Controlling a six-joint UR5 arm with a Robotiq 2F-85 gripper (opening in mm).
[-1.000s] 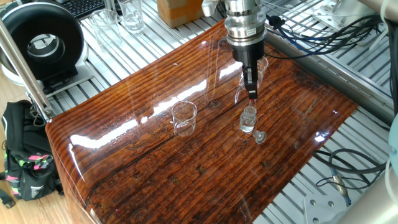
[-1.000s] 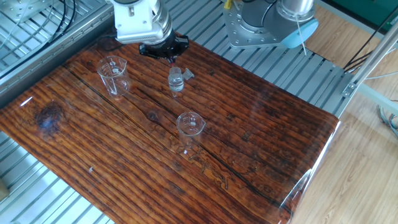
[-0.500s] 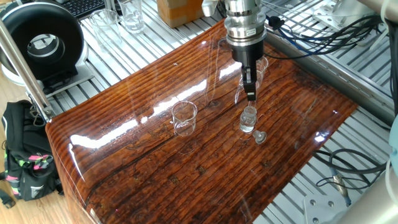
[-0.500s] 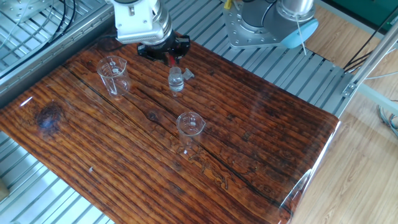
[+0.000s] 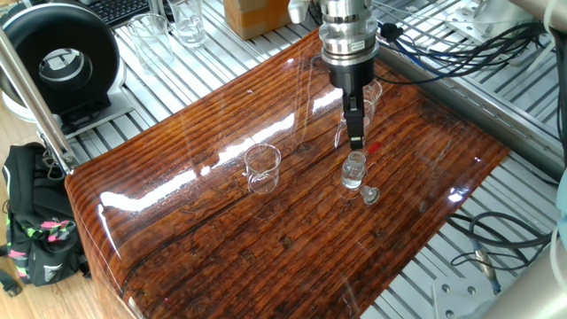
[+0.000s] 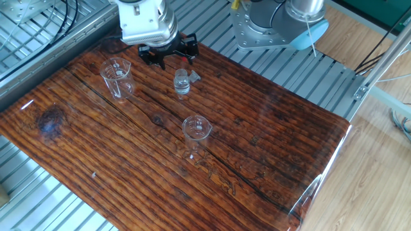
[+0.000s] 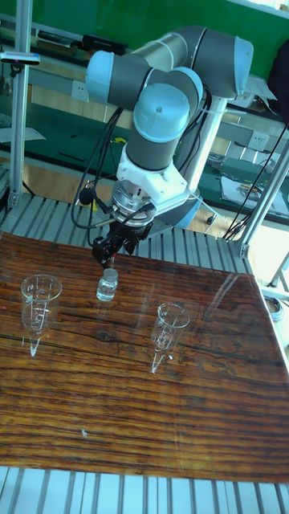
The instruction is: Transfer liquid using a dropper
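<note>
My gripper [image 6: 172, 52] hangs open above the small glass bottle [image 6: 182, 82], its fingers spread and nothing held between them. In one fixed view the dropper's red bulb [image 5: 373, 146] shows just right of the fingers [image 5: 355, 128], above the bottle [image 5: 353, 170]. Its clear tube is too faint to trace. In the tall fixed view my gripper [image 7: 112, 245] is directly over the bottle [image 7: 107, 285]. I can make out clear liquid in the bottle.
A small glass stopper [image 5: 370, 195] lies beside the bottle. One glass beaker stands near the gripper, another [image 6: 197, 130] toward the middle of the wooden tabletop [image 6: 270, 147]. Metal rails and cables surround the table.
My gripper's fingers have spread apart and let go of the red bulb they pinched a second ago. The bulb now sits slightly to the side of them.
</note>
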